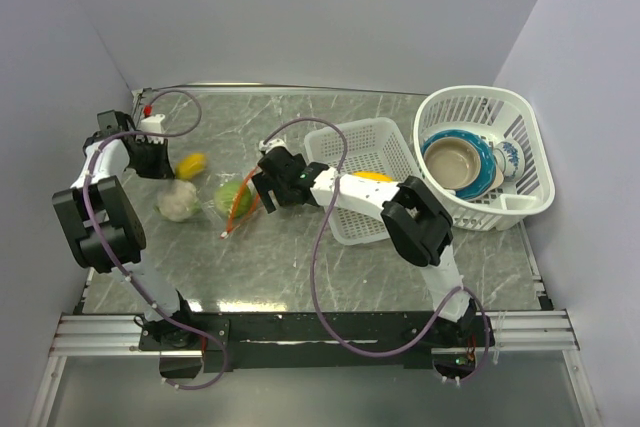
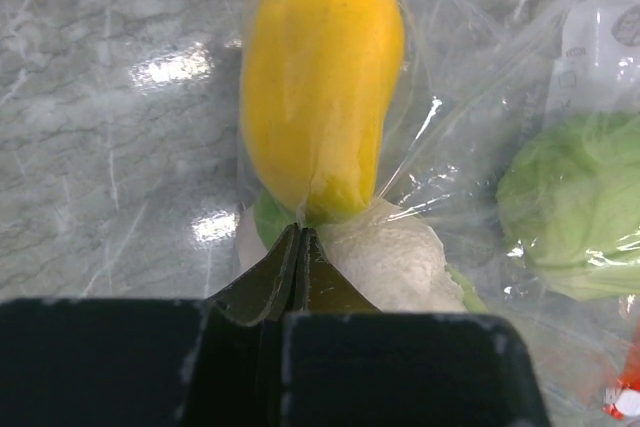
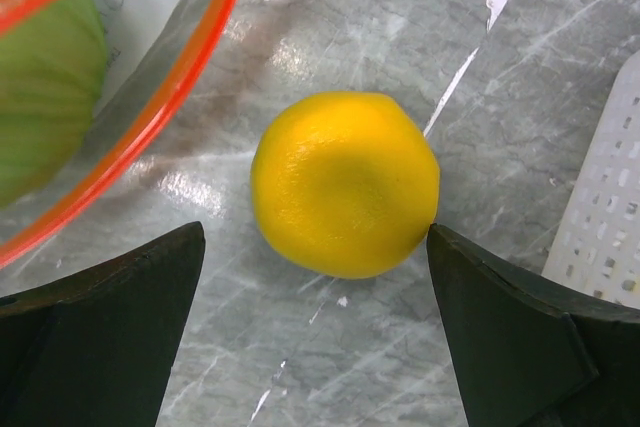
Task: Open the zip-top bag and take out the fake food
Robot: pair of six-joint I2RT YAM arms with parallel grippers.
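Grey marble counter (image 1: 300, 267) runs between plain pale walls (image 1: 300, 7). At its right end stands an oval white basket (image 1: 530, 147) holding stacked bowls (image 1: 458, 162). Just beside it, toward the middle, is a rectangular slotted basket (image 1: 350, 137) with something yellow (image 1: 375, 177) inside, partly hidden by the right arm.

The zip-top bag (image 1: 205, 187) lies flat on the left half of the counter, its orange-red zip strip (image 3: 175, 97) facing the rectangular basket. Inside it are a green leafy ball (image 2: 575, 207), a white cauliflower (image 2: 390, 257) and a yellow oval fruit (image 2: 320, 77).

The left end effector (image 2: 300, 237) is closed, pinching the clear film at the bag's far end, right by the yellow fruit. The right end effector (image 3: 315, 237) is spread wide around an orange (image 3: 345, 182) resting on the counter outside the bag's mouth. One finger touches the orange and the other stands apart.
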